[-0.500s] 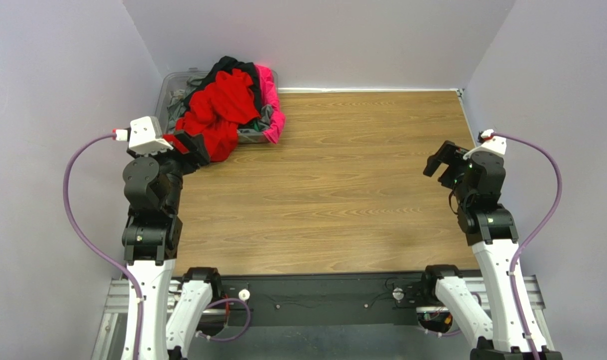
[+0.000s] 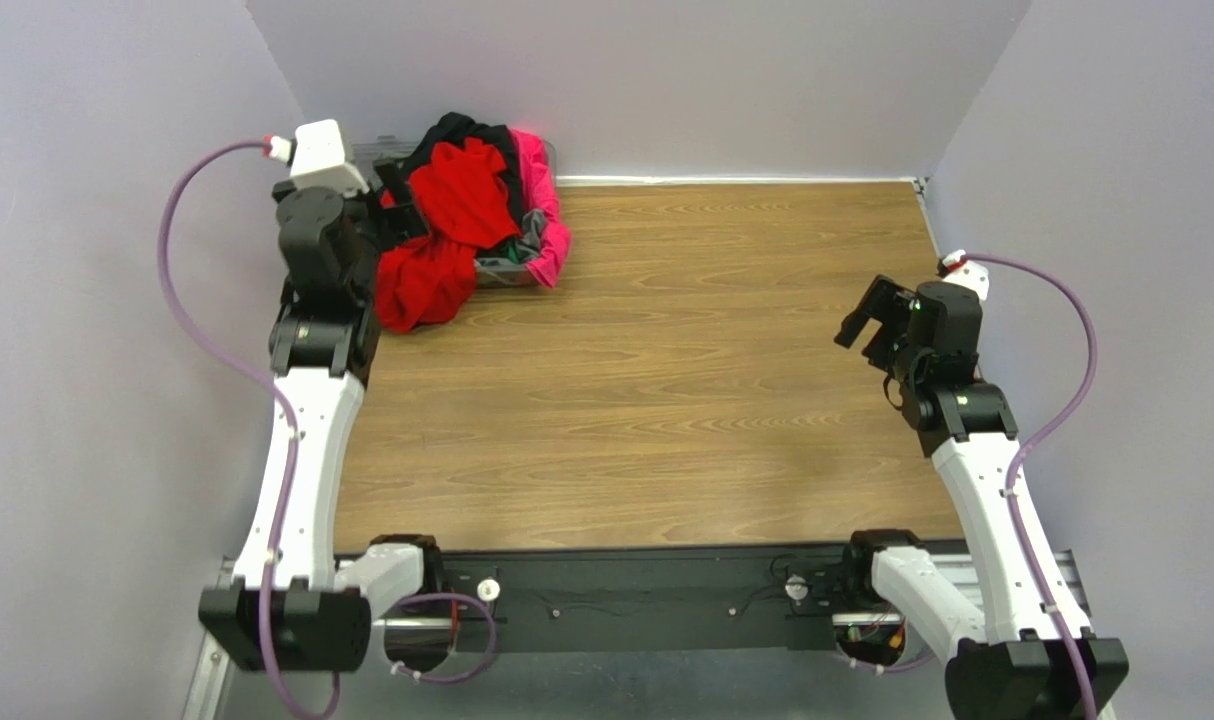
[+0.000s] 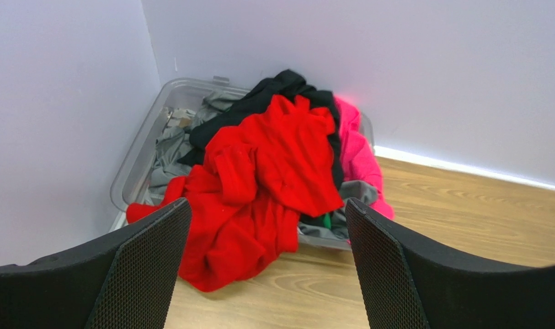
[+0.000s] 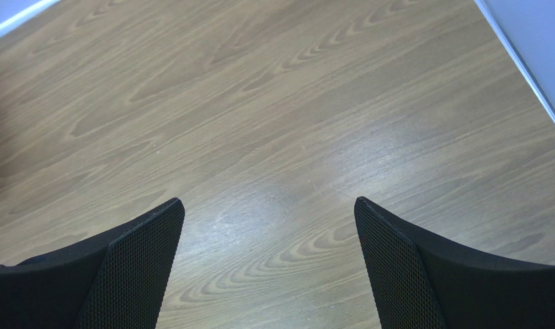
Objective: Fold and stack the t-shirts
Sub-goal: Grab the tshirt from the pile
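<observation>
Left wrist: crumpled red t-shirt (image 3: 259, 178) overhangs bin (image 3: 137, 151); left tool (image 3: 266, 203) and right tool (image 4: 268, 201) gape empty.

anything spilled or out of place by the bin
The red shirt spills over the bin's near rim onto the table, and the pink shirt hangs over its right side. Nothing else looks odd.

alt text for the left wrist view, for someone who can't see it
A bright red t-shirt spills from a clear plastic bin in the corner onto the wooden table, atop a black shirt, a hot pink shirt and grey cloth. The left claw, open and holding nothing, frames the bottom edge.
</observation>
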